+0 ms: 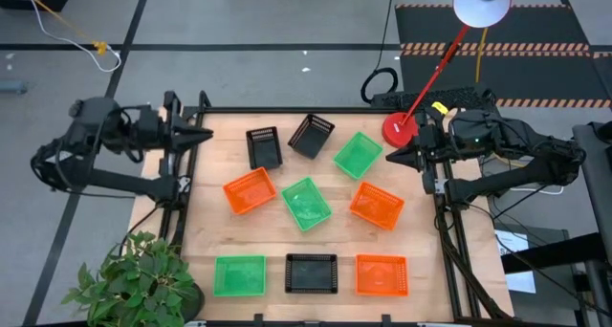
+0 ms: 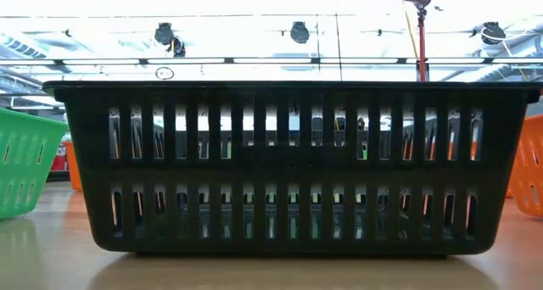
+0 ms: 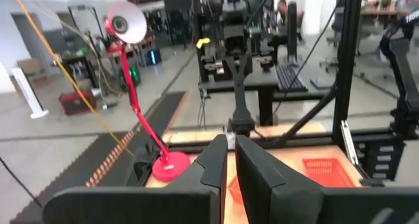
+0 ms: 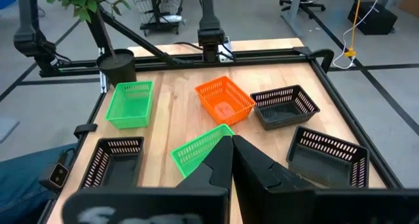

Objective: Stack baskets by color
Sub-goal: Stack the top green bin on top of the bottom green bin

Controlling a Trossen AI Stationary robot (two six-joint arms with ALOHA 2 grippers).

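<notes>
Nine baskets lie unstacked on the bench [image 1: 206, 174]. Far row: two black baskets [image 1: 264, 147] [image 1: 311, 136] side by side, the right one tilted, with a green basket [image 1: 358, 156] right of them. Middle: orange basket [image 1: 250, 191], green basket [image 1: 306, 203], orange basket [image 1: 376, 205]. Near row: green [image 1: 239, 275], black [image 1: 312, 273], orange [image 1: 382, 275], left to right. The left gripper [image 1: 207, 136] waits at the far left edge, fingers nearly closed and empty. The right gripper [image 1: 390, 156] waits at the far right edge beside the red lamp base [image 1: 398, 129], fingers closed on nothing.

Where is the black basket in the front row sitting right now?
In the high view, the black basket sits mid-front on the table, between a green basket and an orange basket.
</notes>
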